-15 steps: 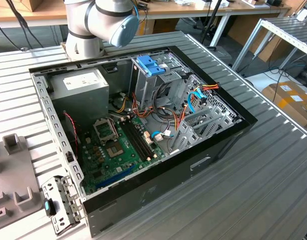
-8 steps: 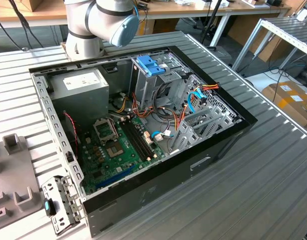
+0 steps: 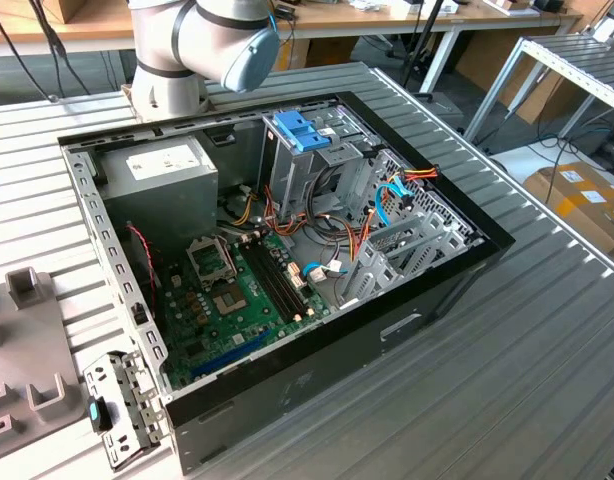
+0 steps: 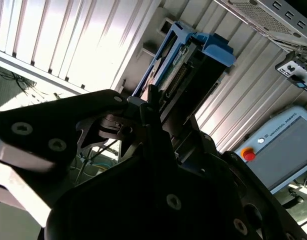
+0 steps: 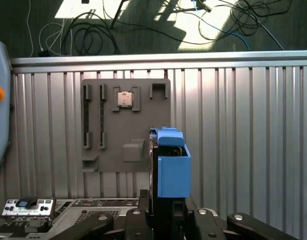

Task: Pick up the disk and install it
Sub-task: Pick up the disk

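My gripper (image 5: 162,207) is shut on the disk (image 5: 172,170), which stands edge-on between the dark fingers (image 5: 143,200) with its bright blue carrier frame showing. In the second wrist view the disk (image 4: 193,60) sticks out past the gripper (image 4: 152,107), its blue frame and dark connector edge visible. It hangs above the ribbed metal table, over a grey fixture board (image 5: 126,125). In the exterior view the open computer case (image 3: 457,270) lies on the table, with the arm's base joints (image 3: 202,40) behind it.
Inside the case a tall metal drive cage carries a wide blue bracket (image 3: 302,130), beside thin blue and orange cables (image 3: 387,200), a motherboard (image 3: 237,290) and a power supply (image 3: 162,170). A grey fixture tray (image 3: 27,370) lies at the exterior view's left. A pendant with a red button (image 4: 248,154) rests nearby.
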You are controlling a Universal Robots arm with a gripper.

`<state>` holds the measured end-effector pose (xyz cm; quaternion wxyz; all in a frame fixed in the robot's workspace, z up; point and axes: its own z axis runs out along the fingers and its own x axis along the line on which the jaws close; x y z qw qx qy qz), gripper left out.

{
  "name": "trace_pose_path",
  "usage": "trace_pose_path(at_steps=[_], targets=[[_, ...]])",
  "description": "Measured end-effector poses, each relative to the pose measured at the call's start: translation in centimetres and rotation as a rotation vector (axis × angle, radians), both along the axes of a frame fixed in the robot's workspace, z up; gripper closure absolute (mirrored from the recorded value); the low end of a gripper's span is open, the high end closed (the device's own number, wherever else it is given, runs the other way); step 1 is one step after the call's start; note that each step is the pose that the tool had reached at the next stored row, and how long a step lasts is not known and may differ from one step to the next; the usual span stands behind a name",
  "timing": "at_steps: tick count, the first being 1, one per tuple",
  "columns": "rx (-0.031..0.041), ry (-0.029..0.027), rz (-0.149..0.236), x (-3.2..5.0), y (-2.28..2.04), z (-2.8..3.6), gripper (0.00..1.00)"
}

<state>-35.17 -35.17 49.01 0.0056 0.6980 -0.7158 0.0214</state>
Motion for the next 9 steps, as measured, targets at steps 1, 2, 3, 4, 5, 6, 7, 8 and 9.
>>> trace_pose_path(at_steps=[1, 2, 3, 4, 5, 6, 7, 8, 9], targets=[[0.0000, 0.0001, 0.000, 0.36, 0.00, 0.00, 0.65], [0.0000, 0.0000, 0.000, 0.62, 0.00, 0.00, 0.65], [0.0000, 0.0001, 0.000, 0.83, 0.00, 0.00, 0.65], [0.0000, 0.0001, 0.000, 1.11, 0.00, 0.00, 0.65], [0.0000, 0.0000, 0.000, 1.30, 0.00, 0.00, 0.65], [0.0003, 0.0000, 0.000, 1.46, 0.00, 0.00, 0.65], [0.0007, 0.0000, 0.000, 1.62, 0.00, 0.00, 0.65], [0.0011, 0.0001, 0.000, 1.93, 0.00, 0.01, 0.65], [0.0017, -0.0001, 0.000, 2.17, 0.00, 0.00, 0.65]])
